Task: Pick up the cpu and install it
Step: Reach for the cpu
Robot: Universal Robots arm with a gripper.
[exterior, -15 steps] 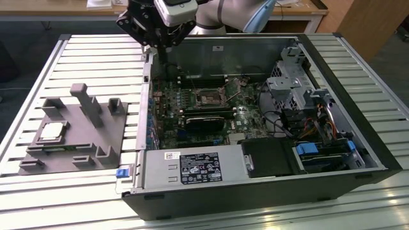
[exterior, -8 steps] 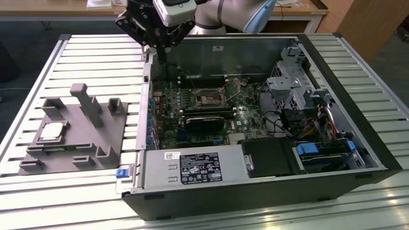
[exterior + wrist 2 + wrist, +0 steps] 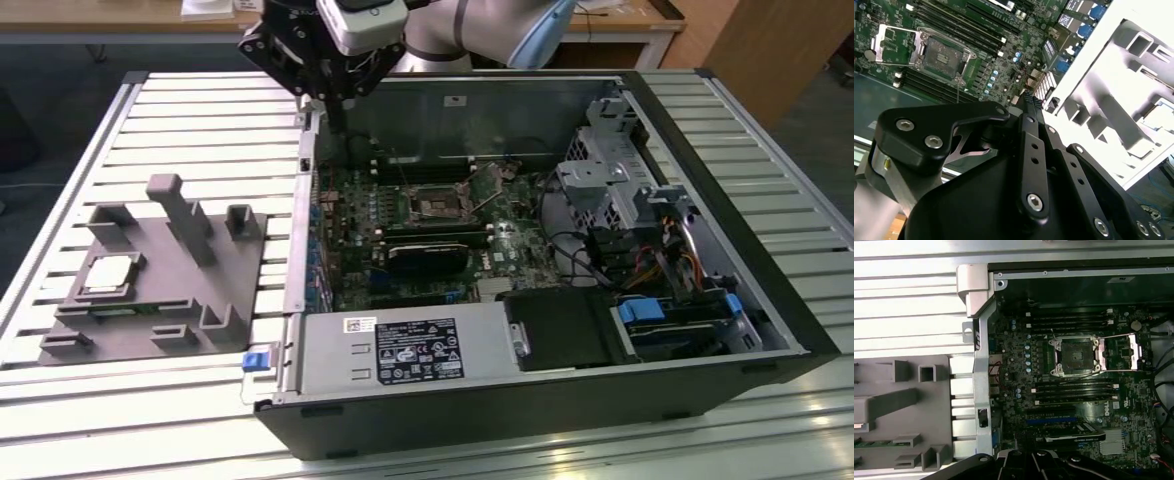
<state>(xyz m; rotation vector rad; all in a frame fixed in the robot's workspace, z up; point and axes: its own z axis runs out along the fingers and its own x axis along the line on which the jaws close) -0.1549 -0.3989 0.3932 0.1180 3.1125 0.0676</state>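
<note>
Hovering with the end effector (image 3: 330,100) over the far corner of the open computer case (image 3: 534,415), fingers pressed together, pinching nothing, touching nothing.

Logging the cpu (image 3: 110,275) lying flat in a pocket of the grey fixture plate (image 3: 227,265), outside the case, well apart from the end effector, lower down and toward the exterior view's left. Sitting metal side up, pale rim showing.

Logging the tall upright post (image 3: 183,215) on the plate, standing between the end effector and the cpu, plus shorter blocks around the pocket.

Logging the case's metal side wall (image 3: 306,240) running directly under the end effector, splitting the fixture side from the motherboard (image 3: 400,215).

Spotting the socket (image 3: 1076,356) below the end effector, toward the exterior view's right of it, with its metal frame (image 3: 1126,351) flipped open beside it and no chip seated. Lying between rows of memory slots (image 3: 1069,320).

Noting a black card (image 3: 427,258) further from the end effector than the socket, then the labelled power supply box (image 3: 400,350) furthest away. Noting a drive cage (image 3: 607,165) and loose cables (image 3: 667,255) well off on the case's opposite side.

Resting all of it on a slatted worktop (image 3: 200,120).
</note>
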